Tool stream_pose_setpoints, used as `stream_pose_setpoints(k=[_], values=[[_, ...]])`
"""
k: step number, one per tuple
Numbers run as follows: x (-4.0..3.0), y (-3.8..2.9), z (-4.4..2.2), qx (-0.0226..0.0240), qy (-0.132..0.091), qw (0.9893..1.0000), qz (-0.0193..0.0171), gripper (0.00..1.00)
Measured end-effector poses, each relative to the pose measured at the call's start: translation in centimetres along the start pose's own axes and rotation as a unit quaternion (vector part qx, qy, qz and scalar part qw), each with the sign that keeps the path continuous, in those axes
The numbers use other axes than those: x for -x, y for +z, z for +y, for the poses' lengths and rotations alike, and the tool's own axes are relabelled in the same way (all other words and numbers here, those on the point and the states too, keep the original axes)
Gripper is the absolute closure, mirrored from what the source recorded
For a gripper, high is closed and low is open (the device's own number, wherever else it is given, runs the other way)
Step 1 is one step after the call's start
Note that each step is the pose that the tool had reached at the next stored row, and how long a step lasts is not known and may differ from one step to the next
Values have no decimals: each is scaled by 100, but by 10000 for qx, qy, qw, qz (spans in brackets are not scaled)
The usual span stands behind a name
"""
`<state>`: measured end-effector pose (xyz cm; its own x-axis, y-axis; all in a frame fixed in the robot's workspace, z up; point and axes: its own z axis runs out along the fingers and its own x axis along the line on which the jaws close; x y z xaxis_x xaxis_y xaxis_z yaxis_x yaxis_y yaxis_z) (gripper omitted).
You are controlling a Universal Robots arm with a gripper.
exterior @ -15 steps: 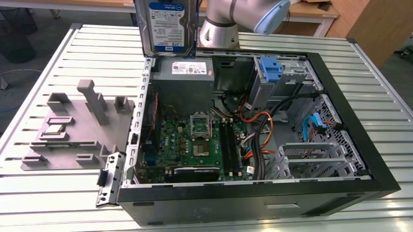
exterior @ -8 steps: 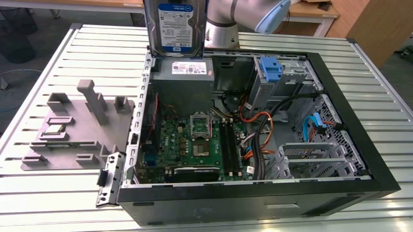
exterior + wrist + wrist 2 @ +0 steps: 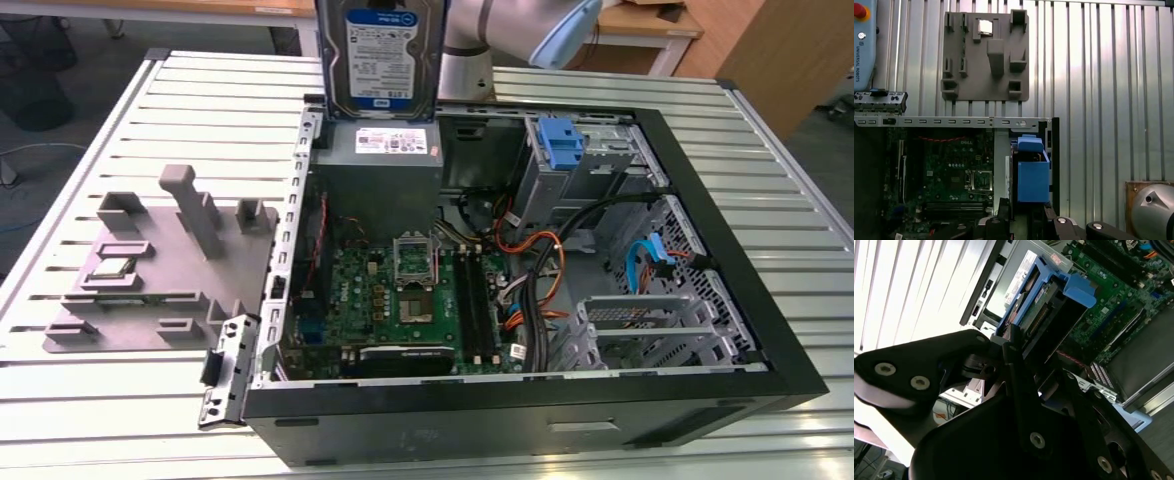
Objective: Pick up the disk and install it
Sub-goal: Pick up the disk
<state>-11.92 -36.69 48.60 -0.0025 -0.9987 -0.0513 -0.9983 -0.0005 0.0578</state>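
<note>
Holding the disk upright, the claw hangs above the computer case

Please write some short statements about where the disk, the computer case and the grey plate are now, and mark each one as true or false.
1. The gripper holds the disk in the air. True.
2. The disk lies flat on the grey fixture plate. False: it stands upright above the power supply, at the edge of the computer case.
3. The computer case is open and its motherboard is visible. True.
4. The grey fixture plate lies inside the case. False: it lies on the table, outside the case, on the exterior view's left.
</note>
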Motion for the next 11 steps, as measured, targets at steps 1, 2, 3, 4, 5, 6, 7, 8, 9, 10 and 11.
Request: stream_pose_setpoints(k=[1,2,3,4,5,6,7,8,9,10,11], values=[[0,0,-15,0,0,10000,0,65],[0,0,-30,0,0,10000,0,65],[0,0,-45,0,0,10000,0,65],[0,0,-59,0,0,10000,0,65],[0,0,-71,0,0,10000,0,65],[0,1,-82,0,0,10000,0,65],[0,1,-91,0,0,10000,0,65],[-1,1,-97,0,0,10000,0,65],[-2,2,-102,0,0,10000,-1,65],[-3,2,-105,0,0,10000,0,65],[-6,3,-108,0,0,10000,0,65]])
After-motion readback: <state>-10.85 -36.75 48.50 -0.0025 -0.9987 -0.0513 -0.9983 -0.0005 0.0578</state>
